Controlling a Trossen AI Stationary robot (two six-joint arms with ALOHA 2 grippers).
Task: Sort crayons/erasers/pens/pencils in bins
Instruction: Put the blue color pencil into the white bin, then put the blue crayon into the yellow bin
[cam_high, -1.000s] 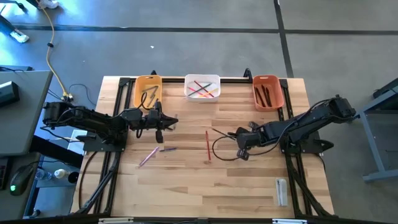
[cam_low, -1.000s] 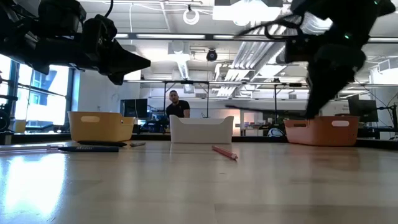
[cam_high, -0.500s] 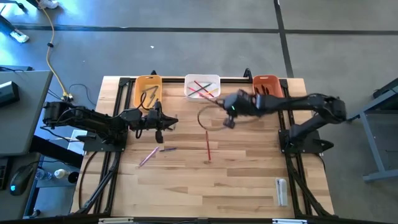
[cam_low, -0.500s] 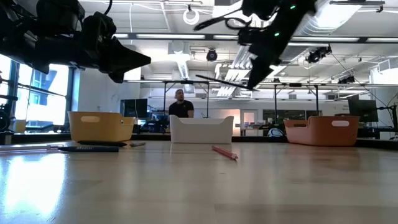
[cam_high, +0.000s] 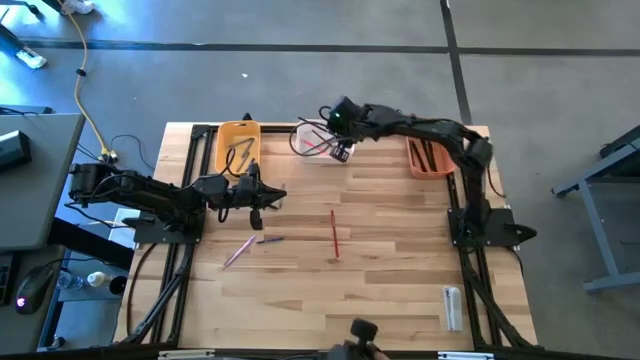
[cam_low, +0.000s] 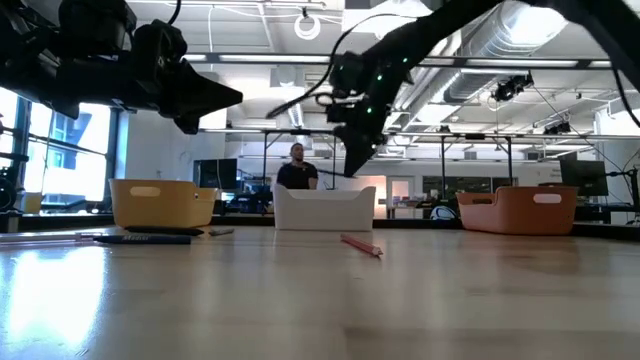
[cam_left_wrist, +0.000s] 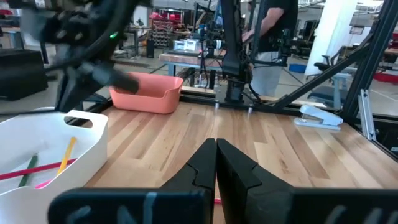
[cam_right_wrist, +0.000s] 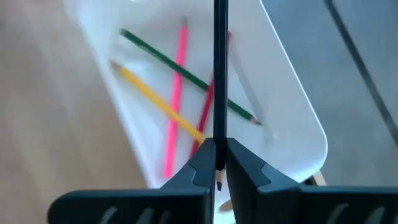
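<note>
A thin dark pencil is shown clamped in the closed right gripper directly above the white bin, so release into it is judged the step in hand, while the closed, empty left gripper waits beside the yellow bin.

We see a pale planked wooden table with a soft sheen, a smooth white plastic bin, and matt black plastic-looking fingers
</note>
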